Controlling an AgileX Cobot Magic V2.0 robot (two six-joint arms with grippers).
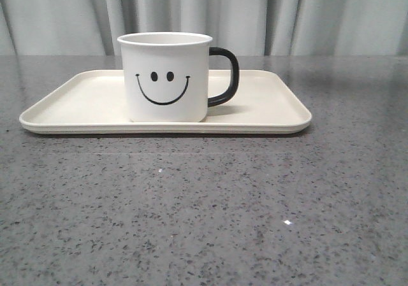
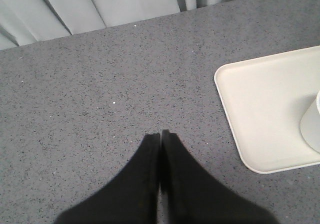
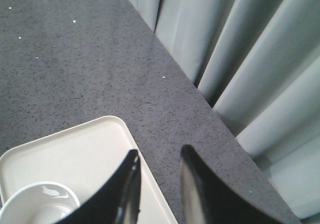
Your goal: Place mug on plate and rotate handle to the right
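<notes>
The white mug (image 1: 164,77) with a black smiley face stands upright on the cream plate (image 1: 76,101). Its black handle (image 1: 225,76) points to the right in the front view. Neither gripper shows in the front view. In the left wrist view my left gripper (image 2: 160,134) is shut and empty over bare table, apart from the plate (image 2: 265,104) and a sliver of the mug (image 2: 312,124). In the right wrist view my right gripper (image 3: 159,156) is open and empty above the plate's edge (image 3: 65,149), with the mug's rim (image 3: 40,201) beside it.
The grey speckled table (image 1: 204,216) extends around the plate. A grey curtain (image 1: 255,12) hangs behind the table's far edge and also shows in the right wrist view (image 3: 240,49).
</notes>
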